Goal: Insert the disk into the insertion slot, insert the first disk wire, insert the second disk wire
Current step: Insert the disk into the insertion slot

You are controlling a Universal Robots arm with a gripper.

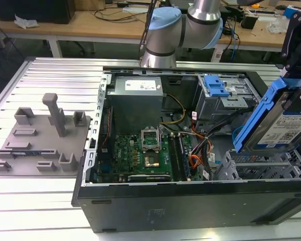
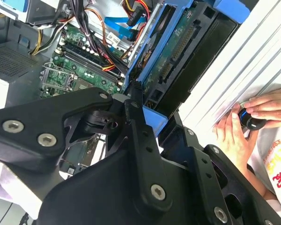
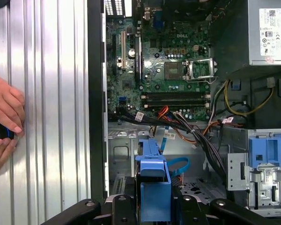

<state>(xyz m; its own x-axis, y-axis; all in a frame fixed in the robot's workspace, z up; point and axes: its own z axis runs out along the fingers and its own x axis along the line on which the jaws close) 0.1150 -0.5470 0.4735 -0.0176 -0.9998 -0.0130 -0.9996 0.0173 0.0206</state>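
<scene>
Ribbed benchtop (image 1: 50, 65) carries the open case (image 1: 190, 203) — tool (image 3: 153, 206), partly cut off, pinches the tilted disk (image 1: 283, 120).

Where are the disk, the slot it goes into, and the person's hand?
the disk (image 1: 286, 125): exterior view, on its labelled silver face.
the insertion slot (image 1: 257, 168): exterior view, on the grey perforated cage's top.
the hand (image 3: 4, 105): first wrist view, on its fingers.

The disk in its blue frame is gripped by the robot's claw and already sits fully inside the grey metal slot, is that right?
Not quite. The gripper does grip the disk, but the disk is not inside the insertion slot. The exterior view shows it held tilted in the air above the grey cage.
</scene>
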